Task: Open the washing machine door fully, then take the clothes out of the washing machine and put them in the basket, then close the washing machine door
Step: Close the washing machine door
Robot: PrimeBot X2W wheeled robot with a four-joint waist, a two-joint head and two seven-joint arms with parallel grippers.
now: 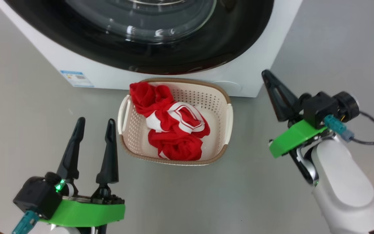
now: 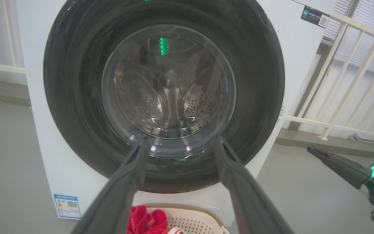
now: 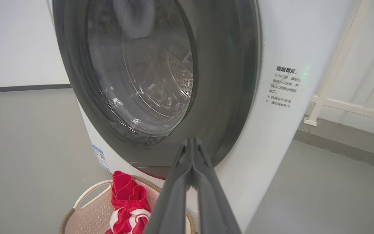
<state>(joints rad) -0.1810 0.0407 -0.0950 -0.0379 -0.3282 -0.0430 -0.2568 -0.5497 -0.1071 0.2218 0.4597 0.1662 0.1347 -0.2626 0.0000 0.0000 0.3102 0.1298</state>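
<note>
The washing machine [image 1: 109, 76] [image 2: 41, 136] [image 3: 281, 65] stands ahead with its door [image 1: 148, 42] [image 2: 164, 94] [image 3: 161, 81] lying flat against the front, black rim around clear glass. On the floor before it sits the basket [image 1: 221, 97] [image 2: 190, 221] [image 3: 89, 211] with the red, white-striped clothes [image 1: 174, 130] [image 2: 146, 221] [image 3: 128, 201] bunched inside. My left gripper [image 1: 95, 125] [image 2: 179, 143] is open and empty, low at the left of the basket. Off to the basket's right, my right gripper [image 1: 265, 75] [image 3: 192, 141] is shut on nothing; it also shows as the right gripper [image 2: 313, 151] in the left wrist view.
Grey floor [image 1: 21, 107] surrounds the machine and basket. A white railing [image 2: 346, 81] [image 3: 346, 107] stands to the machine's right. A blue-white label [image 1: 76, 78] marks the machine's lower left corner. A black cable [image 1: 373, 130] trails from my right wrist.
</note>
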